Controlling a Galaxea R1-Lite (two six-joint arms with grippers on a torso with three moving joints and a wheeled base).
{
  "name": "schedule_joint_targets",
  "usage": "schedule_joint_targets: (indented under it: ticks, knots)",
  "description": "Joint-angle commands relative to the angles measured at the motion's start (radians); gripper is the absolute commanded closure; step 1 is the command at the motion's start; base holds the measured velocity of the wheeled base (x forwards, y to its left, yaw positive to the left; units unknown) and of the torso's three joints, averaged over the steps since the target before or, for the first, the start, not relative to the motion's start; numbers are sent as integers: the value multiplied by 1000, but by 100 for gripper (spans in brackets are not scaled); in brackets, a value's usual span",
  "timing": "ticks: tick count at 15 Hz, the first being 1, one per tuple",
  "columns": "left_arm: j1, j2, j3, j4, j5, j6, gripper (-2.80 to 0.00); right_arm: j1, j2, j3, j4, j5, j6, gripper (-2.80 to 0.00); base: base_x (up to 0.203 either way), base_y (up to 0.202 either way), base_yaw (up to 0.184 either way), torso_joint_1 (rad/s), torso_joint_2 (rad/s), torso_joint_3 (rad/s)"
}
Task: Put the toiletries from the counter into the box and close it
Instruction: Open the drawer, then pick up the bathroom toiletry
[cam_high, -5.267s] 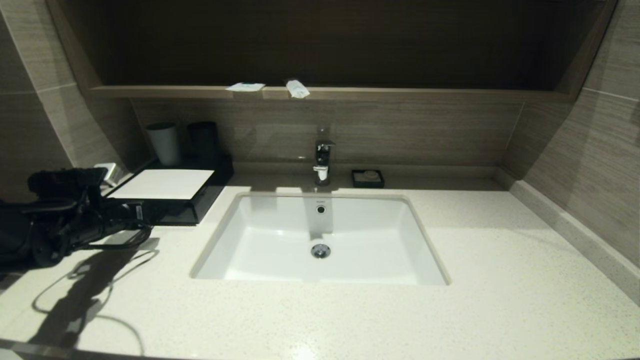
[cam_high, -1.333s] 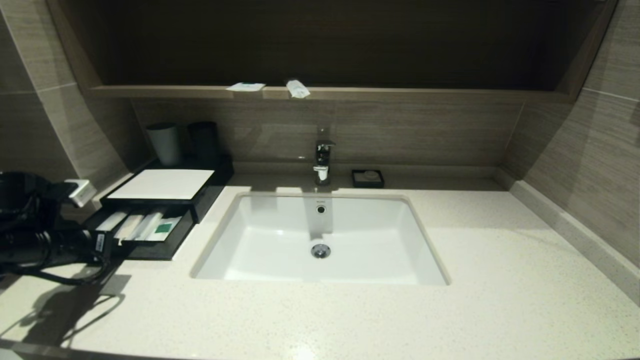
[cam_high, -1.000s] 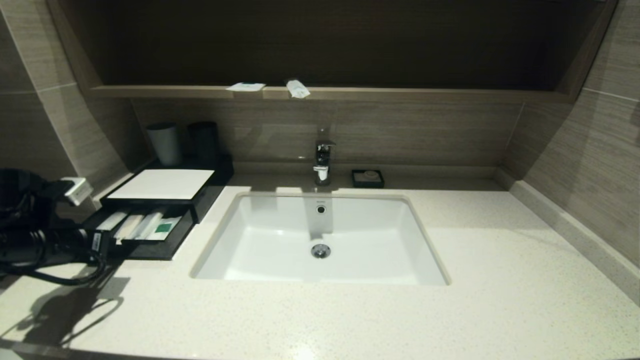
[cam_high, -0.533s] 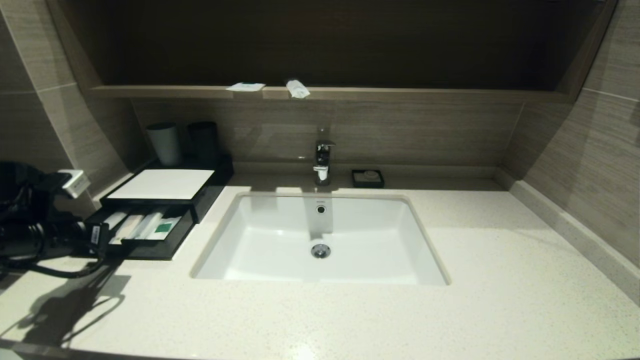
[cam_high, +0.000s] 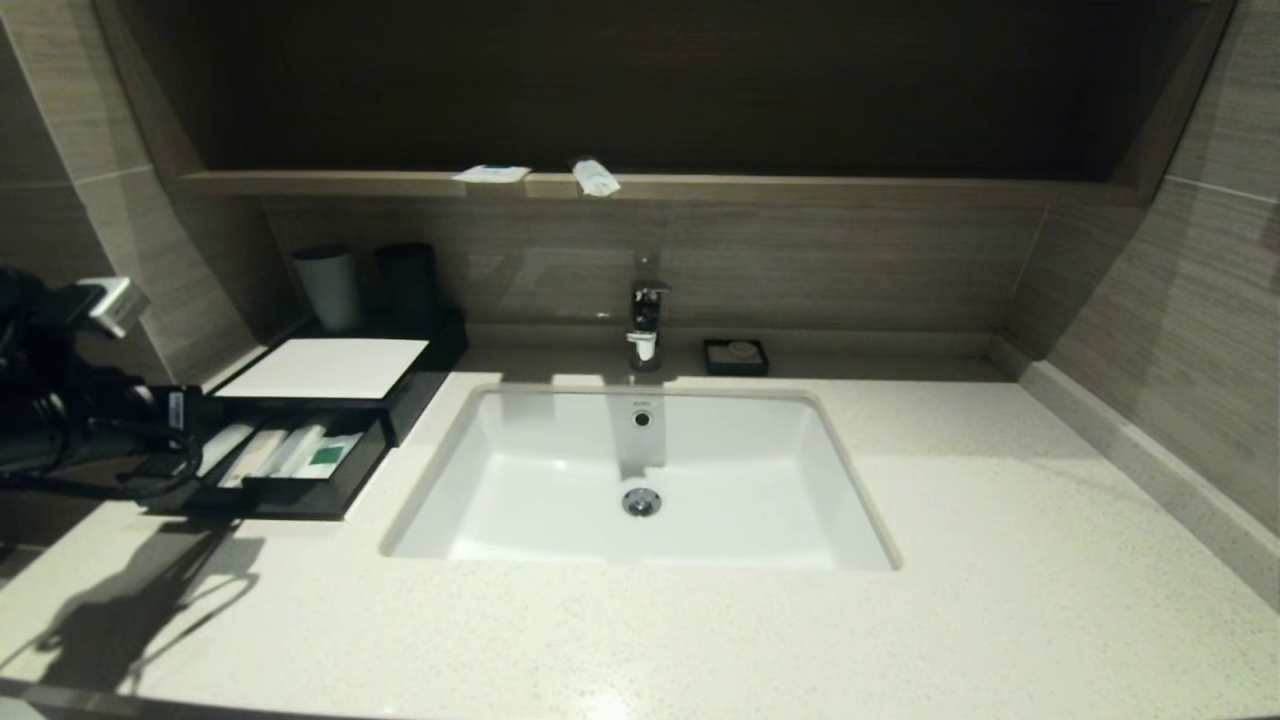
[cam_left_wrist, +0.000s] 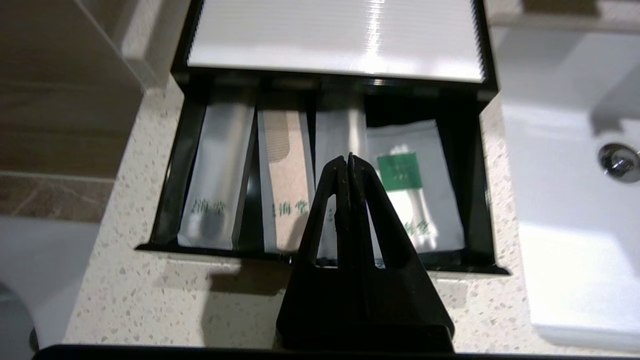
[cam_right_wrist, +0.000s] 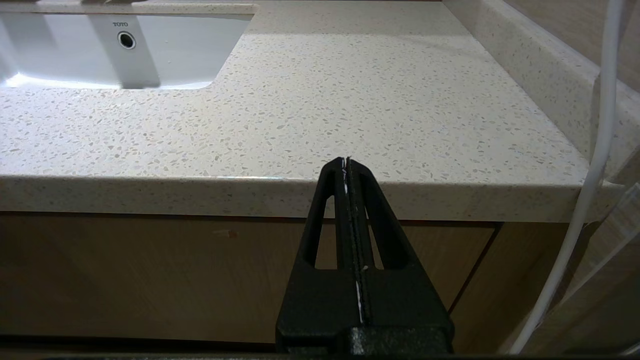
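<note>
Two white toiletries lie on the brown wood-grain counter ledge (cam_high: 800, 187): a flat sachet (cam_high: 490, 173) and a narrow tube-like pouch (cam_high: 595, 177). The black box with the white top (cam_high: 325, 368) stands at the left, and its drawer (cam_high: 285, 497) is pulled out. The drawer (cam_left_wrist: 480, 200) holds several wrapped packets, one with a green mark (cam_left_wrist: 402, 172). My left gripper (cam_left_wrist: 348, 159) is shut and empty, raised just in front of the drawer's front edge. In the head view it (cam_high: 195, 415) is at the far left. My right gripper (cam_right_wrist: 346, 161) is shut and parked in front of the vanity's front edge.
A white sink (cam_high: 780, 480) is set in the speckled vanity top, with a faucet (cam_high: 645, 320) behind it. A small black soap dish (cam_high: 735, 357) sits right of the faucet. Two cups (cam_high: 328, 288) stand behind the box. A white cable (cam_right_wrist: 595, 150) hangs beside my right gripper.
The drawer, shut five seconds ago, is now pulled out. Over the last second my left arm has risen and drawn back from the drawer front. The packets on the ledge have not moved.
</note>
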Motion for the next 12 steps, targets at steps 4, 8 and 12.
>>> schedule_joint_targets:
  ticks: [4, 8, 12]
  knots:
    - [-73, -83, -164, 36, -2, -64, 0, 0, 0, 0, 0, 0, 0, 0, 0, 0, 0, 0, 0, 0]
    - [-191, -78, -438, 269, -2, -129, 0, 0, 0, 0, 0, 0, 0, 0, 0, 0, 0, 0, 0, 0]
    - [-272, -3, -722, 461, 4, -187, 0, 0, 0, 0, 0, 0, 0, 0, 0, 0, 0, 0, 0, 0]
